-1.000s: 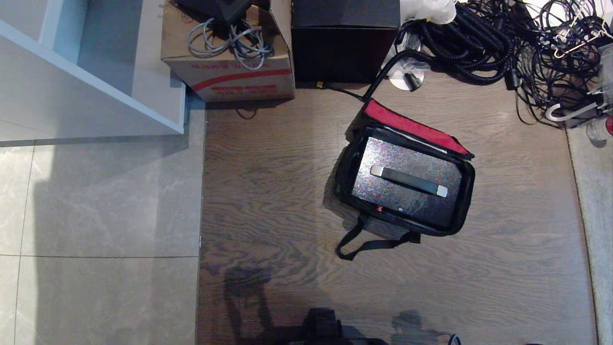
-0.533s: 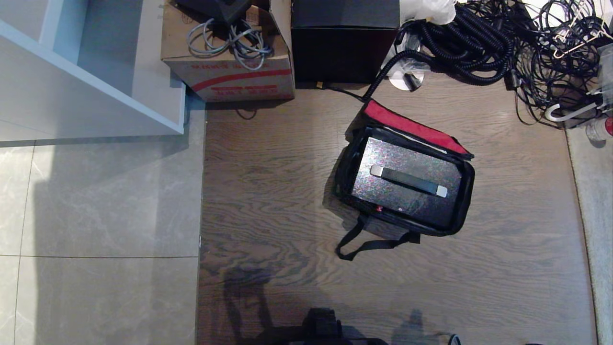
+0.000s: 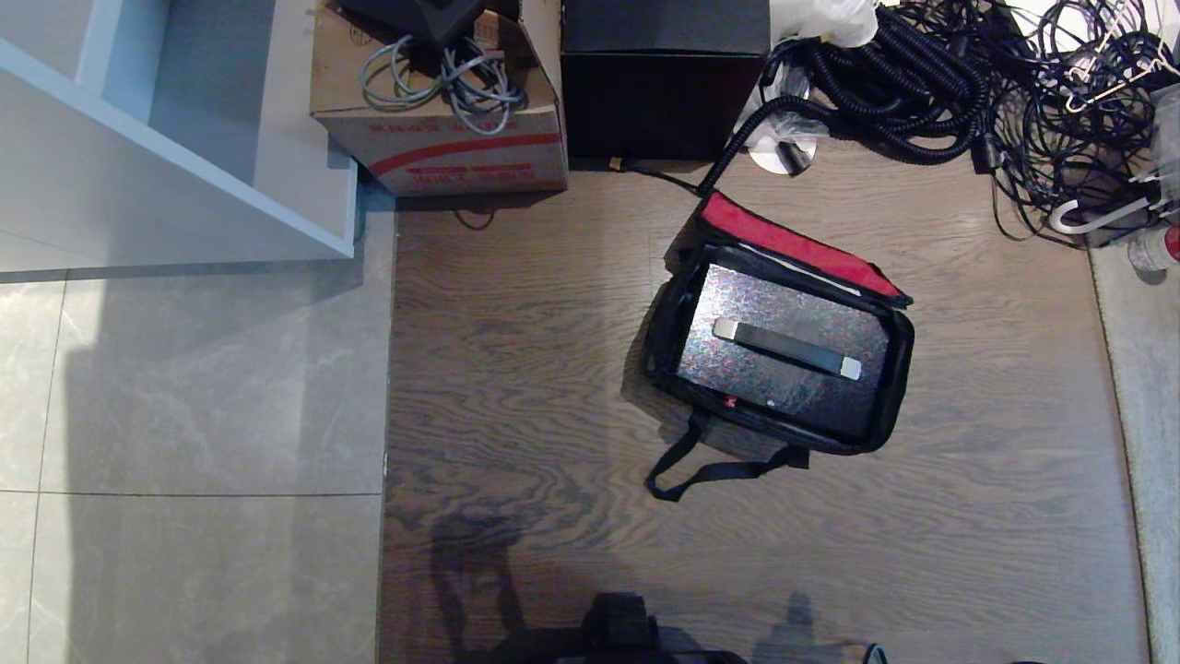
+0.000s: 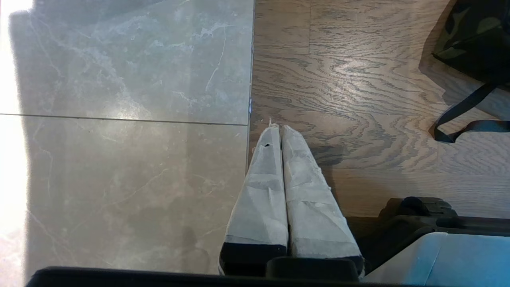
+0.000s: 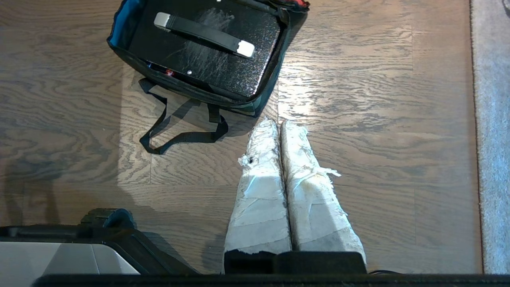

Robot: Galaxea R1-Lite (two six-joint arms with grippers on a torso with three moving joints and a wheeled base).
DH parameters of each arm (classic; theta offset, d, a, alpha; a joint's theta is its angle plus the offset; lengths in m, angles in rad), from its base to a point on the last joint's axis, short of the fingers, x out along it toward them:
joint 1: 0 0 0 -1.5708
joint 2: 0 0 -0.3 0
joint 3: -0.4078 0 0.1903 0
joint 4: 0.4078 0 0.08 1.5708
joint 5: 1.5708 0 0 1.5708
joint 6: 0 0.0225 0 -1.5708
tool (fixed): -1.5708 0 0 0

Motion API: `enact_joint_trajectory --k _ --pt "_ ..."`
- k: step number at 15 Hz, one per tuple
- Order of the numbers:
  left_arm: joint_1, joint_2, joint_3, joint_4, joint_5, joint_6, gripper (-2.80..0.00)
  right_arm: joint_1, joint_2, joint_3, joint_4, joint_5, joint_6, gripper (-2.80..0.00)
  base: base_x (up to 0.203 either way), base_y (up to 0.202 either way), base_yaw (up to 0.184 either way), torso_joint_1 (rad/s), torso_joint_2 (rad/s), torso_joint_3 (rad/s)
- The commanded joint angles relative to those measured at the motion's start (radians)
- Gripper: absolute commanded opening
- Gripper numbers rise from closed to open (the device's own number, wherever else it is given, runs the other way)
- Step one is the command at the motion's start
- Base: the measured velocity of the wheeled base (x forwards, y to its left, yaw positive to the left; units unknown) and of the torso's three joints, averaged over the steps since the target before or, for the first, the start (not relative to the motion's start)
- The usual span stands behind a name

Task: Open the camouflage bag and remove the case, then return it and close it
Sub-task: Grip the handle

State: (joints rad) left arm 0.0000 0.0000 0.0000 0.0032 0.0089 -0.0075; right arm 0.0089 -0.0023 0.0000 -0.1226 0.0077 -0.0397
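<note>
The camouflage bag point(image 3: 900, 364) lies open on the wooden floor, its red-lined lid point(image 3: 793, 242) folded back on the far side. Inside it sits the case point(image 3: 765, 300), dark and glittery, with a black handle point(image 3: 786, 348) on top. A black strap point(image 3: 710, 472) trails from the bag's near side. Neither gripper shows in the head view. In the right wrist view my right gripper point(image 5: 279, 121) is shut and empty, just short of the bag point(image 5: 255, 107) and the case point(image 5: 207, 65). My left gripper point(image 4: 277, 126) is shut over the tile seam, with the bag point(image 4: 474, 40) far off to one side.
Along the far wall stand a cardboard carton point(image 3: 442, 129) with grey cables, a black box point(image 3: 664, 83) and a tangle of black cables point(image 3: 968, 83). A white shelf point(image 3: 184, 148) is at the far left. Grey carpet point(image 3: 1152, 415) borders the right; my base point(image 3: 627, 636) is at the near edge.
A small shadow at the floor's near edge has shifted slightly to the right. The bag and the case lie as before.
</note>
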Motion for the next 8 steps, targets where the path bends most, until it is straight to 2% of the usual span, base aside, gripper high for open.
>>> enact_joint_trajectory --k 1,8 --pt "0.0 0.0 0.0 0.0 0.0 0.0 -2.8 0.0 0.004 0.04 -0.002 0.0 0.0 -2.8 0.0 0.0 0.0 0.0 0.0 0.0" --pt "-0.002 0.0 0.0 0.001 0.0 0.0 -2.8 0.0 0.004 0.04 -0.001 0.0 0.0 -2.8 0.0 0.0 0.0 0.0 0.0 0.0"
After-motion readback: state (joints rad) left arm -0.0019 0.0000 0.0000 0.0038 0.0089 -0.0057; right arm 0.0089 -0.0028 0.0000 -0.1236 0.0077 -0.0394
